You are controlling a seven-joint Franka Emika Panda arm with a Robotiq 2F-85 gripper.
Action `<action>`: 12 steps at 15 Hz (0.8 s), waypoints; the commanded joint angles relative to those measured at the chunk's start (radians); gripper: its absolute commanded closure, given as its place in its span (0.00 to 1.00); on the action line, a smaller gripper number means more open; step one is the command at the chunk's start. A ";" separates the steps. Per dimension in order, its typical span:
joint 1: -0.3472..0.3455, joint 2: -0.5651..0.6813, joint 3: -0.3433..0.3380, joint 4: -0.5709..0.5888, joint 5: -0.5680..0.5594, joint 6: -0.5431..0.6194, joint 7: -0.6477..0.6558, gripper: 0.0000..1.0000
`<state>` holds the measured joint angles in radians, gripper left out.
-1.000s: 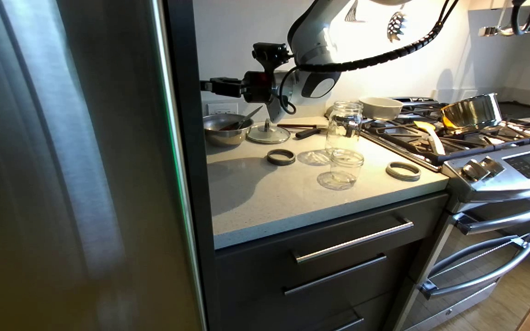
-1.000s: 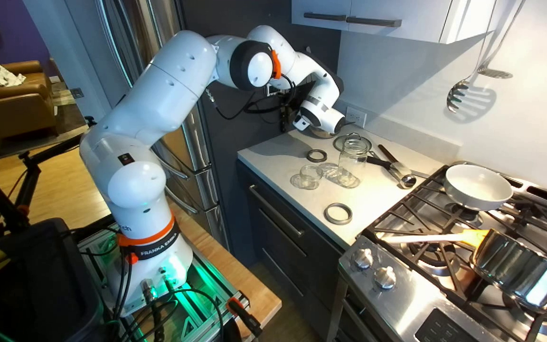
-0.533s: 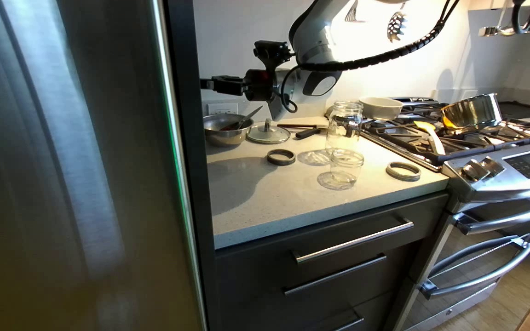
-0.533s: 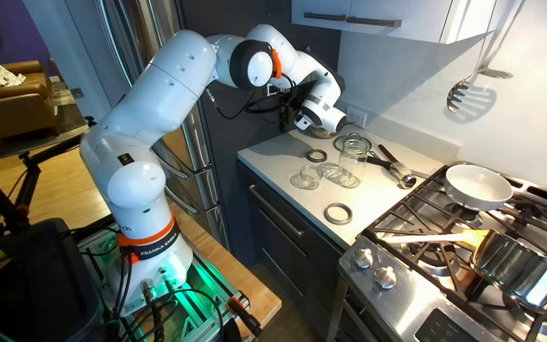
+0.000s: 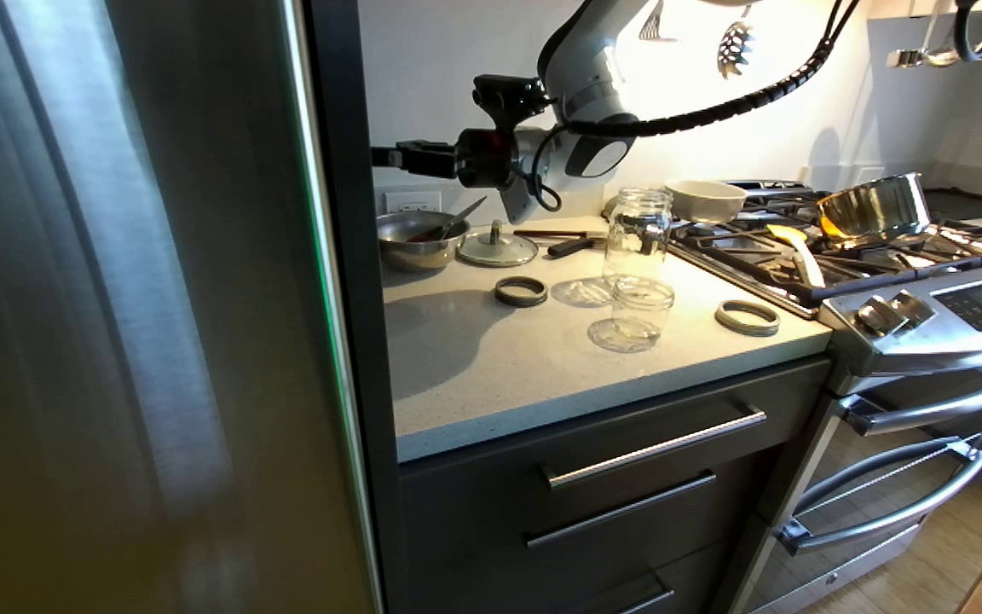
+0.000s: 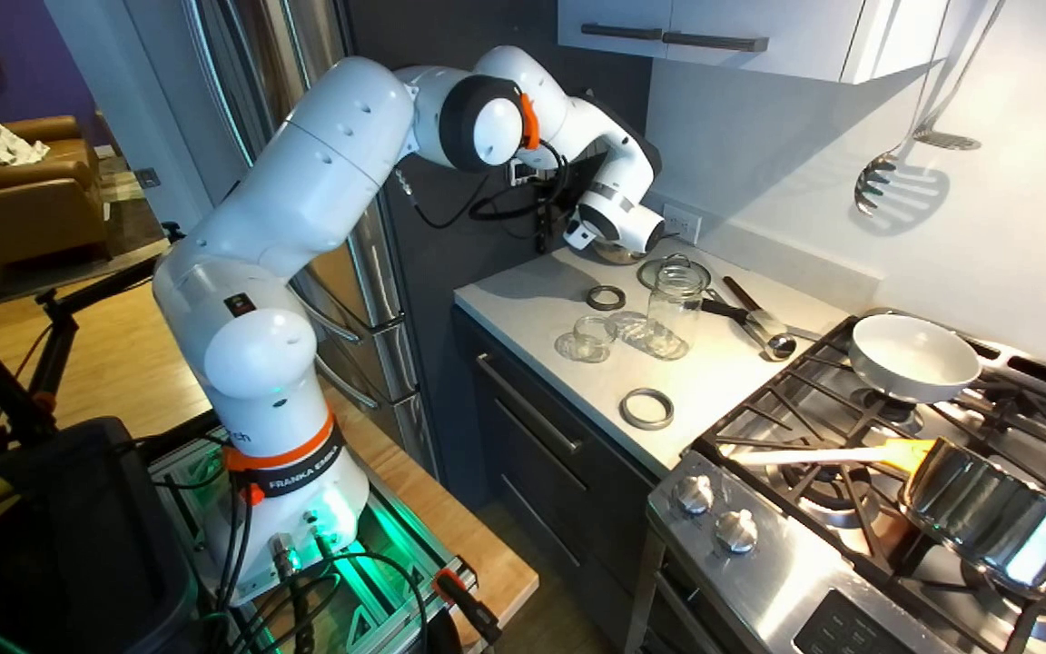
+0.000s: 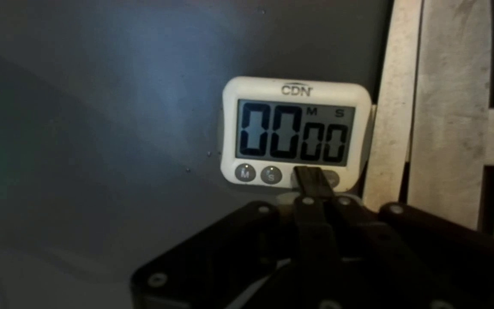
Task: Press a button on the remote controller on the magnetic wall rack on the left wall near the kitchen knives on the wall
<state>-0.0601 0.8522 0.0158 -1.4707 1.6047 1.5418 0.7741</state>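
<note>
While the black two-jawed gripper, jaws together, overlaps round grey buttons, contact indeterminable, the white rounded-rectangular plastic timer lies against a flat dark-grey panel beside long metal strips.

Your gripper is black with silvery screw heads. Ahead of it you have a white timer with black digits, a blue-grey screen and grey buttons. Behind that is a dark grey panel; right of the gripper in your wrist view, streaked pale-grey metal strips. Below the gripper, your counter is pale and finely speckled.
</note>
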 commanded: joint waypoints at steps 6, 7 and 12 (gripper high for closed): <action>0.000 -0.018 0.006 -0.043 -0.005 -0.014 0.002 1.00; 0.002 -0.018 0.007 -0.044 -0.005 -0.013 0.003 1.00; 0.008 -0.018 0.010 -0.052 -0.001 -0.007 0.007 1.00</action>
<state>-0.0536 0.8521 0.0230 -1.4889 1.6020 1.5306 0.7747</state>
